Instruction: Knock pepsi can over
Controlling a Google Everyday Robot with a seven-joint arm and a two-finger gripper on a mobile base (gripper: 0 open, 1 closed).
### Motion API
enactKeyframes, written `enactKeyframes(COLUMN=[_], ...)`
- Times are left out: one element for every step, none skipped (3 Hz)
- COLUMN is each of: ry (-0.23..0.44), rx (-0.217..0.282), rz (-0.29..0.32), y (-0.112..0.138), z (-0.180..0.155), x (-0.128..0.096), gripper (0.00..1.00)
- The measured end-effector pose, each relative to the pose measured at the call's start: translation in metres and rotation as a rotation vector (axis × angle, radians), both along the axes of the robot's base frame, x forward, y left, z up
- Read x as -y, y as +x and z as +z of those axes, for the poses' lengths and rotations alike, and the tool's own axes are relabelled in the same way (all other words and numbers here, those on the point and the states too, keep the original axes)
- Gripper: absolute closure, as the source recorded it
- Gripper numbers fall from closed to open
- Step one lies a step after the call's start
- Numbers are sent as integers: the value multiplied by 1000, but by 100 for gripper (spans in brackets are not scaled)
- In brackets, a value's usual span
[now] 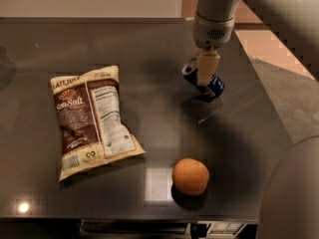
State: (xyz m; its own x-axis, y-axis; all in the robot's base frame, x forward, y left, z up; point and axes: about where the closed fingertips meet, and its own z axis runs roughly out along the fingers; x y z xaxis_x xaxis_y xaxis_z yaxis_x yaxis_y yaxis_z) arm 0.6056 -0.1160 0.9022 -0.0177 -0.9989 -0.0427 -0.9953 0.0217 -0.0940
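Midway through the knock: pepsi can [214,86] tilted, right-rear of worktop [149,44], gripper [204,78] against it. Fingers are opening. Next: lower it until it lies flat.

The gripper [205,77] overlaps the tilted pepsi can [216,86] on the dark worktop [149,44], well apart from the chip bag [89,121]

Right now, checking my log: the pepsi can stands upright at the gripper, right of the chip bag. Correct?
Not upright. The camera view shows the pepsi can tilted, its top leaning left, at the gripper, right of the chip bag.
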Motion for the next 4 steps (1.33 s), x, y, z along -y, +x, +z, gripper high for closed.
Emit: enactKeyframes(ry=[-31,-43,-15,-14], rx=[-12,-24,-22,-20], rz=[49,90,132,132], y=[-7,-14,-19,-18], z=[-8,-13,-19,-19], x=[-5,-9,-18,-18], gripper=[36,13,0,0])
